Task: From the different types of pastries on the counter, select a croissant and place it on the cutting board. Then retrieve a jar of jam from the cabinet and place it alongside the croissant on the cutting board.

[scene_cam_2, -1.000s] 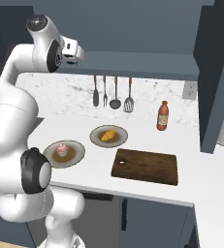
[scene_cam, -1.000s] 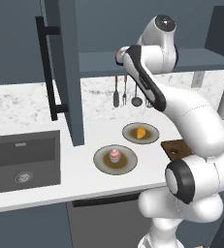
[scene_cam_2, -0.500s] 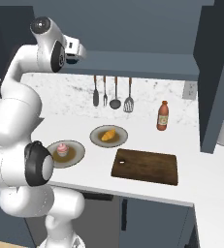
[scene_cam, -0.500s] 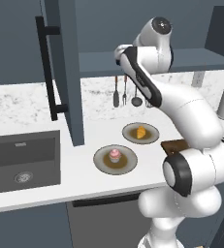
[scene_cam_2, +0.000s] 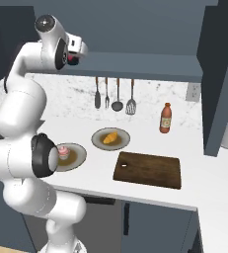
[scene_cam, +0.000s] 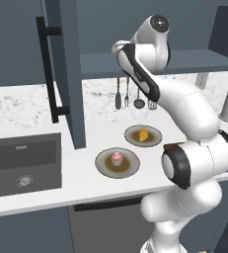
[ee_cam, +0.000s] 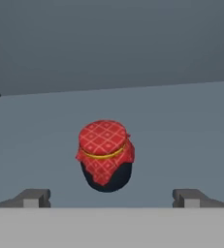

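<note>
With my gripper (ee_cam: 108,198) spread wide, the jar of jam (ee_cam: 105,155) sits dead ahead between its fingertips on the cabinet (ee_cam: 171,126) shelf; small, rigid, probably slick glass, so I'd pinch the dark body below the cloth cap.

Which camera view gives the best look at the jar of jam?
The hand view: the jar of jam sits centred and large, its red checked cloth cover plain, between the wide-open fingertips. The right base view gives a small red spot by the gripper. In the left base view I cannot make it out.
</note>
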